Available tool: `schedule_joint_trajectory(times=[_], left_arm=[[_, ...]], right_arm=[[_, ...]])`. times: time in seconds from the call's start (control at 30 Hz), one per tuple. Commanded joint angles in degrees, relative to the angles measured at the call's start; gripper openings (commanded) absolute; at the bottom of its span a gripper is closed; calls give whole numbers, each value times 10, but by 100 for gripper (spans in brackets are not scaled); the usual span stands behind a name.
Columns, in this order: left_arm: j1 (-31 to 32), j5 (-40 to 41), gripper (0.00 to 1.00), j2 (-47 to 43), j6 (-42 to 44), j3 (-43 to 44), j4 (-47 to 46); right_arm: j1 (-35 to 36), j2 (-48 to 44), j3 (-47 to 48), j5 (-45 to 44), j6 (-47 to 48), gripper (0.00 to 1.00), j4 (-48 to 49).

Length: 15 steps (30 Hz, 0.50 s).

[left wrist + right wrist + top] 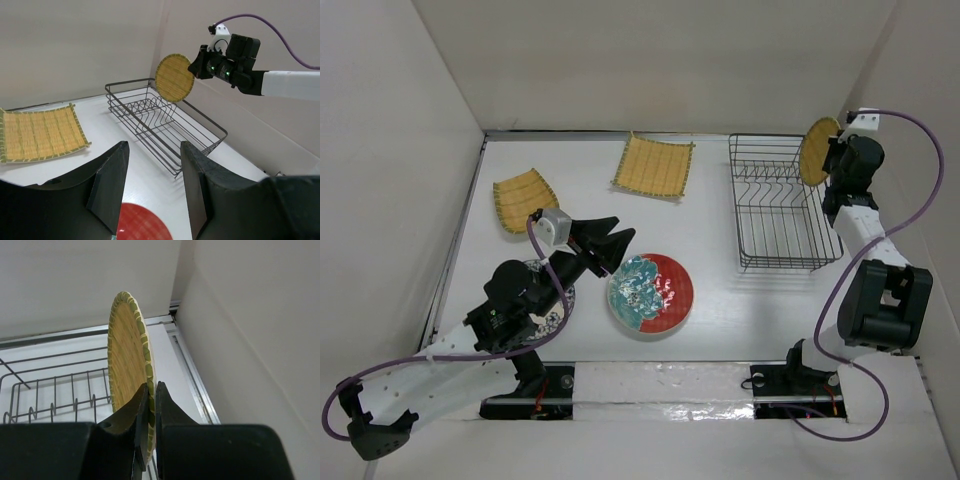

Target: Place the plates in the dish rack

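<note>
Right gripper (152,392) clamping yellow plate (125,355), upright

The speckled plate (556,318) is mostly covered by the left arm (510,300). The red plate (142,225) is cut off at the left wrist view's bottom edge. The lower rim of the round yellow plate (127,370) is hidden inside the right pincer (152,386).

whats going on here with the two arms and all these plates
The right gripper is pinching the small round yellow plate by its rim, holding it on edge above the far end of the dish rack, which has no plates in it yet. The left gripper is open and hovers by the red patterned plate. The speckled plate lies partly under the left arm. The two square bamboo plates lie farther back on the table.
</note>
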State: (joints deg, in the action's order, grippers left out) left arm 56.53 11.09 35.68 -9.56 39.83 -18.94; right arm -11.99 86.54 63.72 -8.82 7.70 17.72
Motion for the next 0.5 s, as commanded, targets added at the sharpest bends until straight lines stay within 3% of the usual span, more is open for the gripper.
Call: schedule_joint_trajectory(times=[0.0, 0.47], left_arm=[[2, 5, 43, -12, 5, -5, -31], [2, -7, 43, -13, 1, -5, -33]], right_arm=[[-1, -5, 26, 26, -6, 0, 52], [-8, -4, 23, 14, -4, 0, 68]])
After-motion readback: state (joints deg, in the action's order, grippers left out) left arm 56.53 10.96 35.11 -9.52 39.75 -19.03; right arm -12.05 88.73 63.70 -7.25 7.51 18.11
